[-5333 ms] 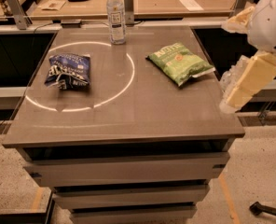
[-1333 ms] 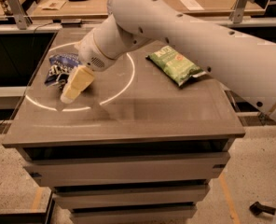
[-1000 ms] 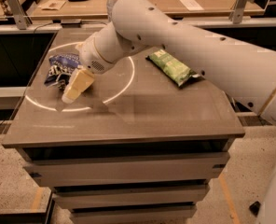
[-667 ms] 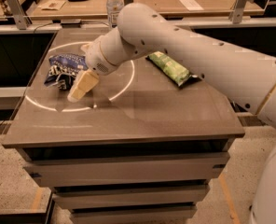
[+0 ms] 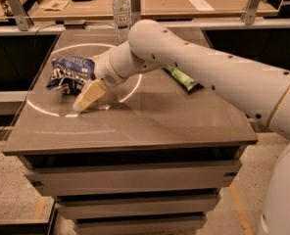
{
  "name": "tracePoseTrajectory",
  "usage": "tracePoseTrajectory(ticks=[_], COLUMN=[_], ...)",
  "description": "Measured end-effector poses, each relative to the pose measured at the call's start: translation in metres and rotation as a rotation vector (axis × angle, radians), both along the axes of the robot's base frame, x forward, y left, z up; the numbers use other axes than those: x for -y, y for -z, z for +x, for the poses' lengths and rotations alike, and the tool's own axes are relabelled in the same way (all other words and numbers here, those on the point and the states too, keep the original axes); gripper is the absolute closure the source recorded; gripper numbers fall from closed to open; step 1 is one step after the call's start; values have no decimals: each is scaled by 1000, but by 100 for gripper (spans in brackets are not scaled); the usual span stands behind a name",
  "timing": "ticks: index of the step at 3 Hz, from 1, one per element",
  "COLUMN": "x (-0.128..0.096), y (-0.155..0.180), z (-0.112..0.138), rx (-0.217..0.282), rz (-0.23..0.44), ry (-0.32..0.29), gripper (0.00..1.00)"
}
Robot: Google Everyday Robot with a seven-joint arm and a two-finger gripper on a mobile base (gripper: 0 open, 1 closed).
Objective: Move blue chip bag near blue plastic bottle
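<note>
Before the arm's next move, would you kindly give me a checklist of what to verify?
1. Blue chip bag lying on the table, left side: ok.
2. Gripper over the bag: not ok; it is low beside the bag's near right edge.
3. Contact with the bag: cannot tell.
4. Blue plastic bottle upright at the far edge: ok.
5. Green chip bag apart from both: ok.
</note>
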State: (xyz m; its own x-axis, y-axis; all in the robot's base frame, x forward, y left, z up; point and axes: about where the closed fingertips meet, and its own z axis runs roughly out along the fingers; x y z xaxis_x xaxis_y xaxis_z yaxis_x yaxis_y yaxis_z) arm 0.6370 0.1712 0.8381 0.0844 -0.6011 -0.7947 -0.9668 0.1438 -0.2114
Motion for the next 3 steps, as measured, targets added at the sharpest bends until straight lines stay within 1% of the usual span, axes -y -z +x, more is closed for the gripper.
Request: tracePoseTrajectory(ticks=[1,2,3], x=[-13,-27,-32], y=[5,8,11], z=[0,-2,-3], rx=[-85,-138,-155], rz=[30,65,84], ry=[41,68,84], gripper=[0,19,42])
